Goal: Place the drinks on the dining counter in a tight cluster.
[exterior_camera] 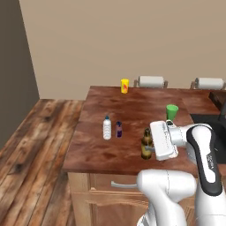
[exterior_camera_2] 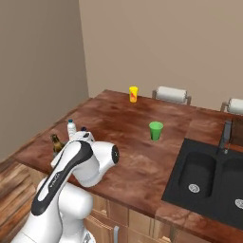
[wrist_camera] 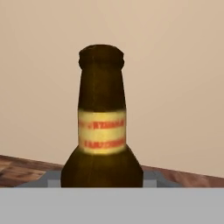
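Left base view: three bottles stand on the dining counter (exterior_camera: 132, 103), a water bottle (exterior_camera: 107, 127) just beside a purple bottle (exterior_camera: 118, 129), and a brown bottle (exterior_camera: 146, 144) near the front edge, apart from them. One yellow cup (exterior_camera: 125, 85) and one green cup (exterior_camera: 171, 112) stand farther back. The arm bends low, its gripper (exterior_camera: 152, 148) level at the brown bottle, which stands upright between the fingers; whether they clamp it I cannot tell.
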Tool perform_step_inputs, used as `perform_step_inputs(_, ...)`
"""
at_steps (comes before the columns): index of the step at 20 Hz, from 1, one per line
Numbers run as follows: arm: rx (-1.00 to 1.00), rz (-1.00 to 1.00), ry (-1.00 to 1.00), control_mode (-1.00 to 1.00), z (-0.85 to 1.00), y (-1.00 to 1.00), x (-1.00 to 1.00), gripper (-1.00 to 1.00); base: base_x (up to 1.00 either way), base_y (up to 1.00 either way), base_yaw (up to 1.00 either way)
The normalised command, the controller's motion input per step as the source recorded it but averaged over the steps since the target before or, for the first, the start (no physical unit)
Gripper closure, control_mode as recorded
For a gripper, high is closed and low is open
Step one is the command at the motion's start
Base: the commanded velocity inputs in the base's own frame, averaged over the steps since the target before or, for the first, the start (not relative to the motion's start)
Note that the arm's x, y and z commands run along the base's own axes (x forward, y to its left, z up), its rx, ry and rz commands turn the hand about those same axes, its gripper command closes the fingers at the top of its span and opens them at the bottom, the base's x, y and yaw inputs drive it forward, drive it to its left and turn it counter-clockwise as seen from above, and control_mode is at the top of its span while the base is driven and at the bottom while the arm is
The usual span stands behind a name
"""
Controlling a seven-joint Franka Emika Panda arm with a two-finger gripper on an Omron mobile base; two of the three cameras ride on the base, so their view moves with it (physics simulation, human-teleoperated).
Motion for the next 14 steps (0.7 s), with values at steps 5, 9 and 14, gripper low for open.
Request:
perform_step_inputs(5, 0.00, 0.00, 0.00, 1.00, 0.00, 0.00, 0.00, 1.00, 0.04, 0.00, 0.00)
perform_step_inputs(9, 0.00, 0.00, 0.00, 1.00, 0.00, 0.00, 0.00, 1.00, 0.08, -0.02, 0.04)
perform_step_inputs(14, 0.02, 0.07, 0.00, -1.00, 0.00, -0.19, 0.16, 1.00, 0.06, -0.06, 0.02)
